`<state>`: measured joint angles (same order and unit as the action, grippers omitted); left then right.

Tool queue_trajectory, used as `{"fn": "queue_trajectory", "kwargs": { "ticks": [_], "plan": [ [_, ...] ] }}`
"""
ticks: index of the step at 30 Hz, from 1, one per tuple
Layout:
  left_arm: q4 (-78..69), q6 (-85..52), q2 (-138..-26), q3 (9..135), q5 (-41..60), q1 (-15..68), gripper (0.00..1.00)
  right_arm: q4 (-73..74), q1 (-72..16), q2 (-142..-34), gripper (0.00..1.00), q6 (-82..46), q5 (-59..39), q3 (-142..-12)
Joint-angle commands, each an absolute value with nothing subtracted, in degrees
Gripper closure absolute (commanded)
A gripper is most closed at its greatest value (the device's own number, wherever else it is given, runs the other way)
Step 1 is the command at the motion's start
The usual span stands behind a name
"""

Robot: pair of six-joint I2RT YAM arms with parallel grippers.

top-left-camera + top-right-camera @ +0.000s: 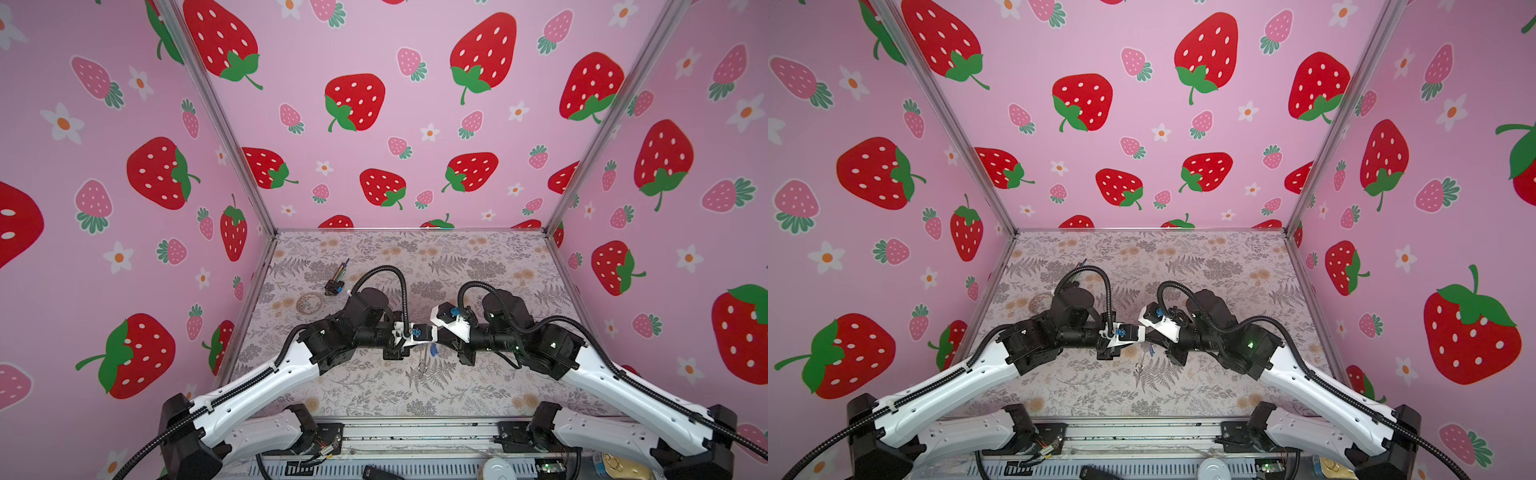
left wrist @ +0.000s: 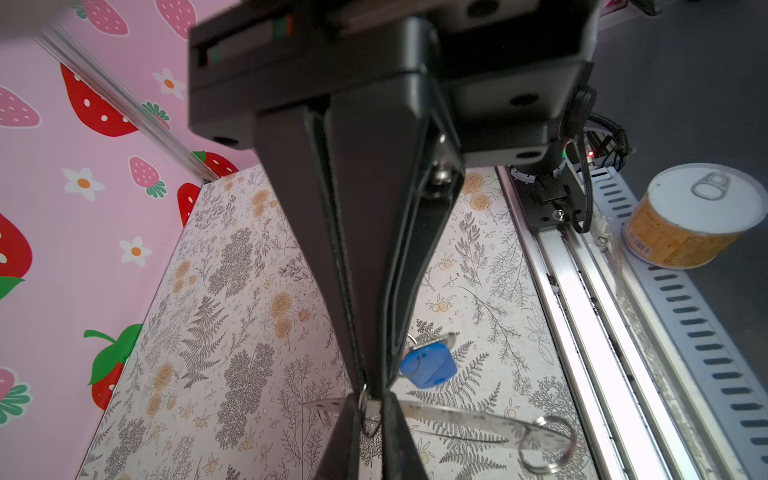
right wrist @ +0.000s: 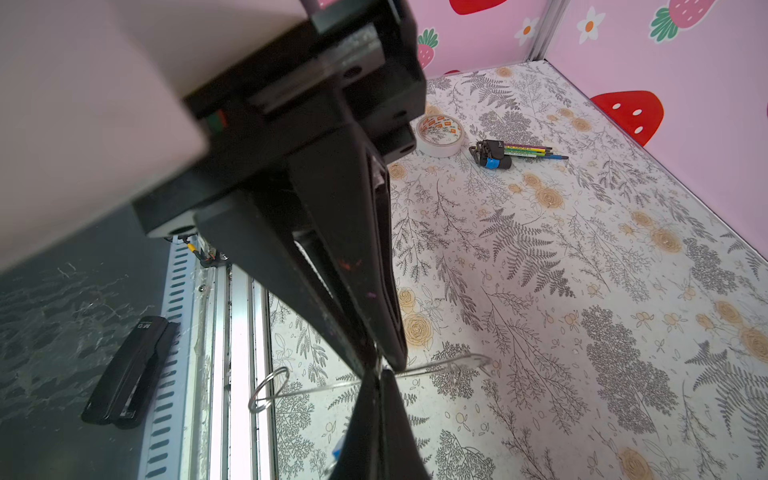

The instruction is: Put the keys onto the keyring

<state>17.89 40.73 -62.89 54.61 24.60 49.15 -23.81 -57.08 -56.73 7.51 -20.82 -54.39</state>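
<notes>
Keyring [image 2: 457, 419] clamped by left gripper [image 2: 370, 395] and right gripper [image 3: 380, 368], keys [image 2: 430, 368] just beside; tape roll [image 3: 440, 135] apart.

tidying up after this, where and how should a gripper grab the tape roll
I'd pinch one wall of the tape roll, one finger in its open centre, coming straight down: it lies flat on the table, hole up.
</notes>
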Motion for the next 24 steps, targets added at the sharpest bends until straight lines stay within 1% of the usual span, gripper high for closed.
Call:
{"fn": "queue_trajectory", "kwargs": {
  "ticks": [1,2,3,5,8,11,15,20,24],
  "plan": [
    [17.66,41.01,-63.61,57.63,25.89,49.73,0.95,-22.33,-56.98,-56.47,1.0,8.45,-22.76,-55.86],
    [17.38,40.42,-63.66,57.61,26.25,49.68,1.0,-22.32,-57.02,-56.44,1.0,8.61,-22.32,-55.74],
    [17.03,39.82,-63.66,57.56,26.53,49.64,1.0,-22.49,-57.02,-56.24,1.0,8.81,-21.35,-55.69],
    [16.25,38.42,-63.61,57.44,26.72,49.57,1.0,-23.23,-56.95,-55.38,0.84,9.06,-18.17,-55.76],
    [14.51,36.36,-63.13,56.56,26.93,49.33,1.0,-23.15,-56.95,-51.11,0.73,7.65,-13.02,-55.06],
    [9.88,32.32,-62.19,54.54,27.83,48.2,1.0,-21.18,-56.95,-46.2,0.68,5.61,-10.13,-51.1],
    [4.05,26.88,-61.12,52.43,27.86,47.43,1.0,-19.24,-56.98,-42.89,0.65,0.63,-8.53,-46.93],
    [-1.65,22.22,-59.79,50.22,27.47,46.76,1.0,-11.89,-56.96,-40.46,0.62,-3.47,-9.55,-42.45],
    [-4.21,20.49,-59.11,49.27,27.34,46.64,1.0,-8.68,-57.02,-41.4,0.6,-3.65,-11.24,-40.82]
  ]
}}
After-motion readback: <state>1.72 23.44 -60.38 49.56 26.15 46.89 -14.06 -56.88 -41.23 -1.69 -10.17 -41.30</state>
